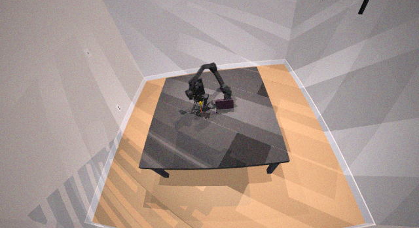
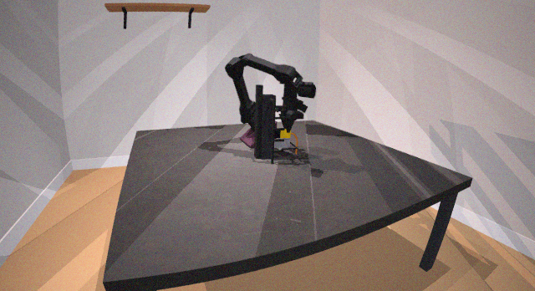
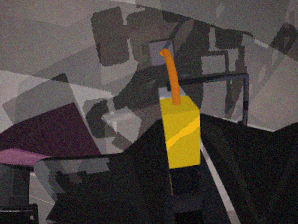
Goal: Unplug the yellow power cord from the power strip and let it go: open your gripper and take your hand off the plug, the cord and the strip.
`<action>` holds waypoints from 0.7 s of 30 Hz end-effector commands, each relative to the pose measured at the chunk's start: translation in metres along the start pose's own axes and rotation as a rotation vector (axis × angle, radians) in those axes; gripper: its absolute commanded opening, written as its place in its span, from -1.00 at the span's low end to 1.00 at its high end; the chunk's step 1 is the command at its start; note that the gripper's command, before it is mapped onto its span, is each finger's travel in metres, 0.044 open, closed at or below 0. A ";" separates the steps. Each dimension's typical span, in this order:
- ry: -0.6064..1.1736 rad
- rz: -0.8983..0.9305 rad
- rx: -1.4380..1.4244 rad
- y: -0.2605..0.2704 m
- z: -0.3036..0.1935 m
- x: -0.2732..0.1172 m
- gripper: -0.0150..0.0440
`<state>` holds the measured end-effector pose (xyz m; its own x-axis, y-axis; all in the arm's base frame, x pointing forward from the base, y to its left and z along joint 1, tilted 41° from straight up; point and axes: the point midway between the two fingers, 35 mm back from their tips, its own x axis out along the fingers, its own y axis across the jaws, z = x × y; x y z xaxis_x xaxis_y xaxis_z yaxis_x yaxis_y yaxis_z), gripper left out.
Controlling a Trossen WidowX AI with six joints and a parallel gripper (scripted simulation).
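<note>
The yellow plug [image 1: 200, 103] [image 2: 285, 134] [image 3: 182, 132] is upright, with its orange cord [image 2: 297, 143] [image 3: 173, 77] curving from it down to the table side. My gripper [image 2: 287, 129] points down from above and is shut on the yellow plug, one black finger on each side of it in the wrist view. A pale grey block [image 2: 283, 144], seemingly the power strip, is under the plug. The fingers and plug hide most of it, and whether the prongs are in a socket cannot be seen.
A tall black upright block [image 2: 260, 124] stands close beside the gripper. A thin black wire frame [image 3: 215, 78] is by the plug. A maroon block [image 1: 224, 104] [image 2: 247, 139] [image 3: 60, 130] lies near the arm's base on the dark table [image 1: 209, 143] [image 2: 209, 224].
</note>
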<state>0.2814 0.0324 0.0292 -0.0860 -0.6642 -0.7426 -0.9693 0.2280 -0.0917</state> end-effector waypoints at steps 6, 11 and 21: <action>-0.044 -0.008 -0.002 -0.001 0.031 -0.007 -0.49; -0.044 -0.008 -0.002 -0.001 0.039 -0.009 -0.49; -0.045 -0.009 -0.002 0.001 0.055 -0.012 -0.49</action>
<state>0.2877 0.0510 0.0133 -0.0979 -0.6797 -0.7269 -0.9695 0.2301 -0.0845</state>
